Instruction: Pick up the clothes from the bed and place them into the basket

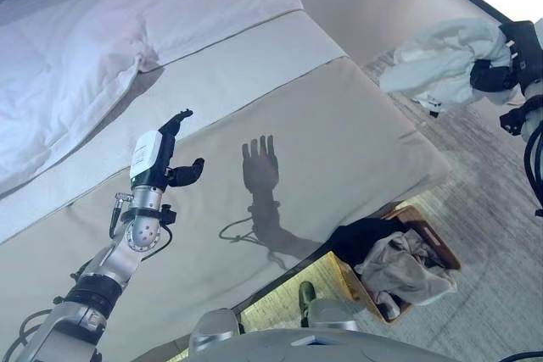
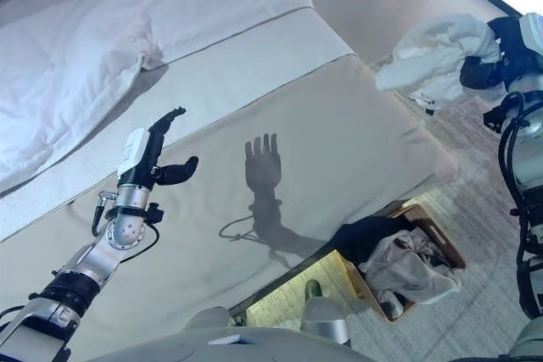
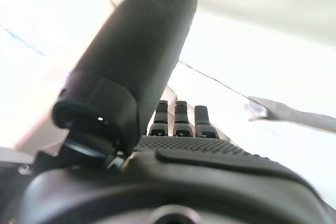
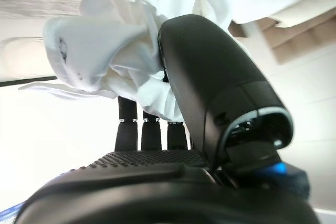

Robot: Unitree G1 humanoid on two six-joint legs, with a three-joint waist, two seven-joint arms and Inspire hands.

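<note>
My right hand (image 1: pixel 496 69) is shut on a bundled white garment (image 1: pixel 441 61) and holds it in the air past the bed's far right edge, above the floor. In the right wrist view the white cloth (image 4: pixel 121 45) is pinched between thumb and fingers. The wooden basket (image 1: pixel 437 239) stands on the floor at the bed's near right corner, with a dark garment (image 1: pixel 365 239) and a grey-white one (image 1: pixel 407 269) in it. My left hand (image 1: pixel 161 163) is open and empty, raised over the beige bedspread (image 1: pixel 297 142).
A white duvet (image 1: pixel 76 48) lies bunched at the head of the bed on the left. A patterned grey rug (image 1: pixel 492 201) covers the floor to the right of the bed around the basket.
</note>
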